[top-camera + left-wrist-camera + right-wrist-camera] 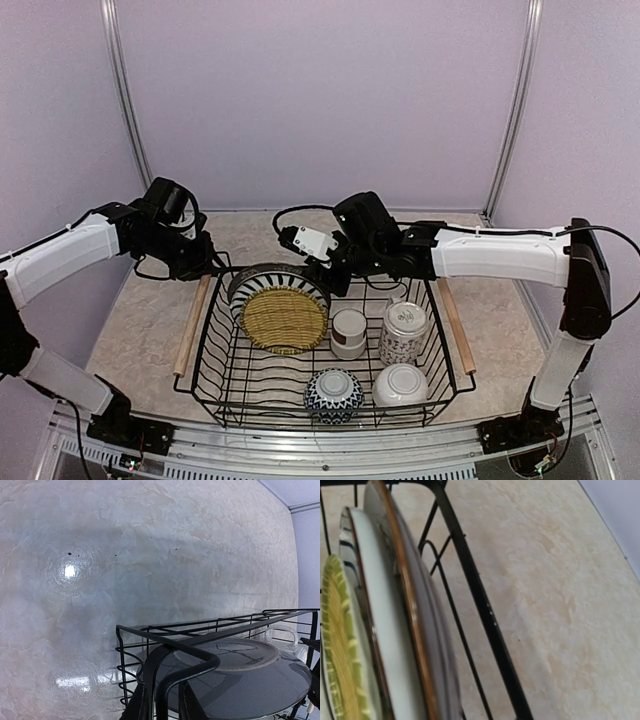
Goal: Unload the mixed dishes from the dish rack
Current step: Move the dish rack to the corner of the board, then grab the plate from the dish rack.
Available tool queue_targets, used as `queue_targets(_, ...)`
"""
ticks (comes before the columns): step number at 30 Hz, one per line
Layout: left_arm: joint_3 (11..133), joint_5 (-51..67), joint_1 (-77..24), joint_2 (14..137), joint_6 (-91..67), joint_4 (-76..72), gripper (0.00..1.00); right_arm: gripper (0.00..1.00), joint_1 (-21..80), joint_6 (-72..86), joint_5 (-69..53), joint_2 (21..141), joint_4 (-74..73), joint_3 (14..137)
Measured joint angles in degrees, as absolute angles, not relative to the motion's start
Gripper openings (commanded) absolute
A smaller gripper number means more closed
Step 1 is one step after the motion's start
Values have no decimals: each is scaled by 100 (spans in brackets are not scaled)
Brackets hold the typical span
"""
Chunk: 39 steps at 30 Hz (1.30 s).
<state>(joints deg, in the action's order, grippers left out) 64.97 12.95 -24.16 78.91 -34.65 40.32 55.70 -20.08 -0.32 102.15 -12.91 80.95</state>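
The black wire dish rack (215, 380) holds a striped plate (262, 283) upright at its back left. The woven yellow mat (285, 320) leans on its front. A grey-backed, brown-rimmed plate (422, 625) stands just behind the striped plate (345, 535). The brown-banded white cup (348, 333), the tall patterned cup (402, 333), the blue-patterned bowl (333, 393) and the white bowl (400, 385) stand upside down. My left gripper (215, 265) is at the back-left corner. It also shows in the left wrist view (161, 694), closed narrowly on the rack's corner wire. My right gripper (327, 275) hovers at the back rim, fingers hidden.
Two wooden rod handles (190, 325) (455, 325) run along the rack's short sides. The rack's corner wire (200, 652) runs between my left fingers. The marbled tabletop (150, 555) lies beyond the rack, and walls close in the back and sides.
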Motion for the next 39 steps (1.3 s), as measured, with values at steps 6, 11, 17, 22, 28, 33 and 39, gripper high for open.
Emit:
queue_targets(6, 6497, 1142, -2453, 7948, -3548, 3822, 0, 26, 5424, -2067, -370, 10313, -1330, 8149)
queue_targets(11, 6497, 996, -2469, 8023, -3579, 3551, 0, 25, 5380, -2134, -401, 10420, -1343, 8246)
queue_targets(17, 6499, 893, -2480, 8097, -3579, 3343, 8, 29, 5297, -2158, -440, 10534, -1347, 8379)
queue_targets(22, 6499, 812, -2482, 8106, -3621, 3269, 42, 27, 5264, -2163, -576, 10731, -1365, 8580)
queue_targets(28, 6512, 589, -2469, 8038, -3542, 3273, 71, 14, 5262, -2200, -797, 10943, -1402, 8764)
queue_targets(33, 6947, 414, -2434, 7918, -3308, 3603, 85, 3, 5262, -2237, -930, 10984, -1566, 8836)
queue_targets(39, 7878, 589, -1935, 7625, -2991, 3920, 93, 0, 5260, -2147, -952, 10984, -1658, 8888)
